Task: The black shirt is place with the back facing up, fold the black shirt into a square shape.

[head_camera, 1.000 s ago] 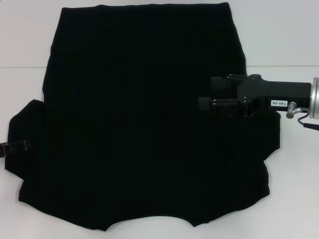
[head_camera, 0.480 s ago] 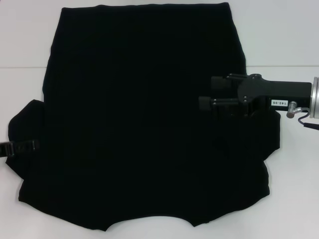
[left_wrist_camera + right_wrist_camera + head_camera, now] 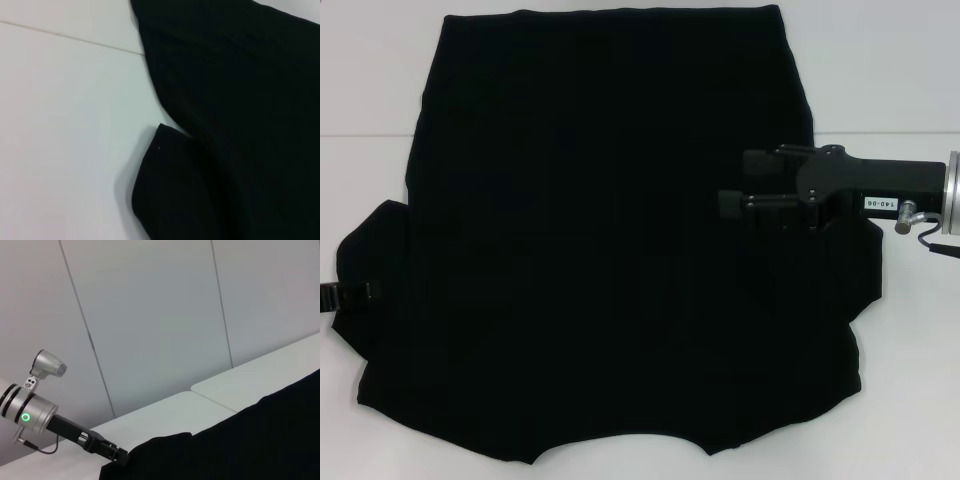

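The black shirt point(image 3: 610, 230) lies spread flat on the white table point(image 3: 370, 100) and fills most of the head view. My right gripper point(image 3: 734, 183) reaches in from the right and hovers over the shirt's right side, just above the right sleeve point(image 3: 860, 270); its two fingers stand apart with nothing visibly between them. At the edge of the left sleeve point(image 3: 380, 250), only the tip of my left gripper point(image 3: 350, 294) shows. The right wrist view shows the left gripper point(image 3: 119, 455) touching the sleeve's edge. The shirt point(image 3: 235, 125) fills the left wrist view beside bare table.
White table point(image 3: 60, 125) surrounds the shirt on the left, right and far sides, with a seam line point(image 3: 365, 135) running across it. A pale panelled wall point(image 3: 150, 315) stands behind the table.
The left gripper tip pushed a little onto the left sleeve half a second ago and has drawn back toward the edge. The right gripper has barely shifted.
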You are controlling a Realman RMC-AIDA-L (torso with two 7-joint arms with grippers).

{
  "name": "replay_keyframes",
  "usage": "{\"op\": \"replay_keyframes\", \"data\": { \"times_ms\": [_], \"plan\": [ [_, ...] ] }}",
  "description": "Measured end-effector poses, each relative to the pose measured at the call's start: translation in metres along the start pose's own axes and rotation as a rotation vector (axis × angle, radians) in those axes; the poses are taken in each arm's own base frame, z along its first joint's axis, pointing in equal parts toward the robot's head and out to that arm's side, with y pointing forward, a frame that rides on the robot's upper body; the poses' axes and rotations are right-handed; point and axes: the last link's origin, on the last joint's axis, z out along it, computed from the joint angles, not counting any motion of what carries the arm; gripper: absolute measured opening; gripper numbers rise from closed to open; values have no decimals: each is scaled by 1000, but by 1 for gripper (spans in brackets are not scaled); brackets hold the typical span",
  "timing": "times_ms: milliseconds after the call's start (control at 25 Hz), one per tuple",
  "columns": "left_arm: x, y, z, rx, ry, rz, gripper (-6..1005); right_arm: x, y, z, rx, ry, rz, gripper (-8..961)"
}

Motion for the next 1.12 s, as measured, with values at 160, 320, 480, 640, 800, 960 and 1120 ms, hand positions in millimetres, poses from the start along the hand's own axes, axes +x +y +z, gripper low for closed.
{"op": "replay_keyframes", "data": {
  "times_ms": [160,320,480,640,800,960,1120],
  "plan": [
    [1,0,1,6,-9,10,596,0,0,0,-1,-2,0,849],
    [1,0,1,14,-13,17,433,0,0,0,0,-4,1,848],
    [2,-1,2,29,-18,27,243,-1,0,-1,0,-5,1,847],
    [3,-2,3,36,-18,31,141,-1,0,-1,1,-7,1,846],
    [3,0,5,36,-20,39,68,0,0,-1,1,-7,3,845],
    [4,-1,5,42,-18,41,-4,0,0,-1,2,-7,3,844],
    [9,-5,2,64,0,42,0,0,0,-2,3,-8,4,843]
  ]
}}
